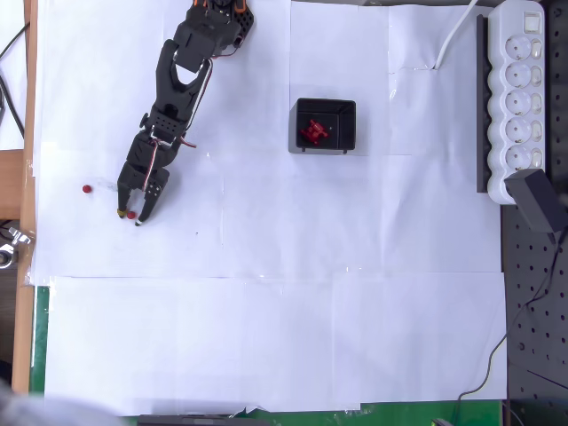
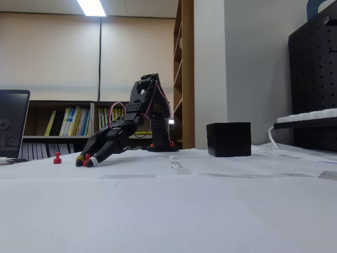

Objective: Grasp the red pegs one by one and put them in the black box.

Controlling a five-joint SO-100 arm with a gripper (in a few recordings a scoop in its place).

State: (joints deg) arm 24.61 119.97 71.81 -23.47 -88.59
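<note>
My black gripper [image 1: 130,216] is down at the white paper on the left side of the overhead view, open, its two fingertips either side of one red peg [image 1: 130,214] that rests on the table. A second red peg [image 1: 86,188] lies loose a little further left. The black box [image 1: 324,103] stands to the right, well apart from the gripper, with several red pegs [image 1: 313,130] piled inside. In the fixed view the gripper [image 2: 84,161] touches the table with the peg [image 2: 86,157] at its tips, the loose peg [image 2: 57,159] sits to its left, and the box [image 2: 228,139] stands at the right.
A white power strip [image 1: 521,84] and a black adapter [image 1: 539,201] lie along the right edge beside a black pegboard. The arm's base [image 1: 220,18] stands at the top. White paper sheets cover the table between gripper and box.
</note>
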